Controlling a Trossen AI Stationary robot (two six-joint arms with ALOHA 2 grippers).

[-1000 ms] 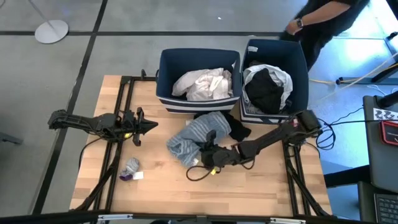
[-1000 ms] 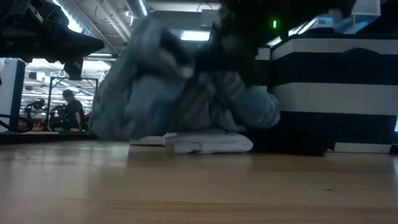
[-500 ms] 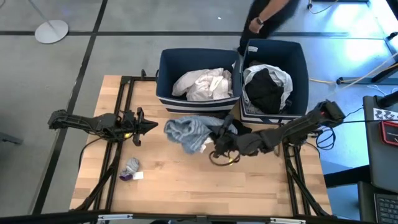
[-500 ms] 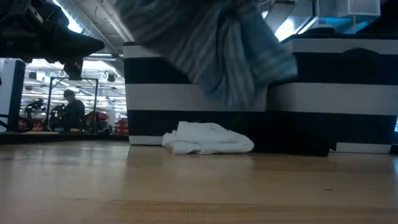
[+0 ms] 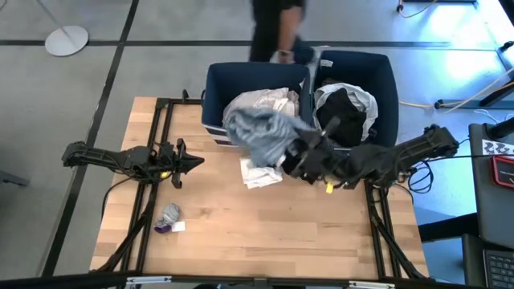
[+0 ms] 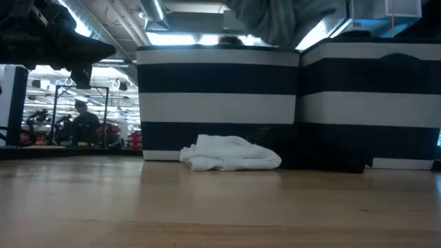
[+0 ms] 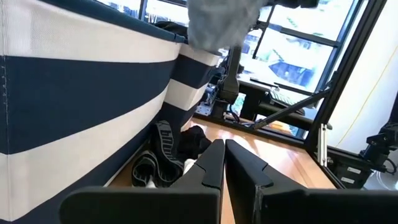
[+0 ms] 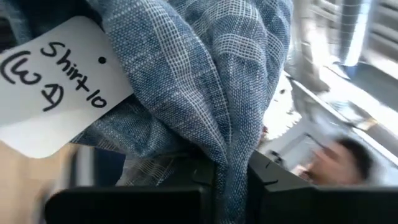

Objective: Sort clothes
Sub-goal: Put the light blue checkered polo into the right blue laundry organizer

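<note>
My right gripper is shut on the blue-white plaid shirt, which is in the air over the front wall of the left navy bin. The shirt fills the right wrist view and carries a white tag. In the low view its lower end shows at the top of the picture. A white piece lies flat on the table in front of the bins, also in the low view. My left gripper is shut and empty at the table's left. My right gripper pinches a bunched fold of the shirt between its two fingers, several layers together. It comes at the shirt from the table's right. The shirt is lifted clear of the table and spreads out ahead of the fingers toward the left bin.
The left bin holds white pieces. The right bin holds black and pale items. A dark item lies at the bins' base. A small grey item lies at the near left. A person stands behind the bins.
My right gripper, still shut on the plaid shirt, has gone up and toward the table's far edge, to the bins. The shirt has been lifted clear of the table, uncovering the white piece under it. The person behind the bins has walked toward the left.
</note>
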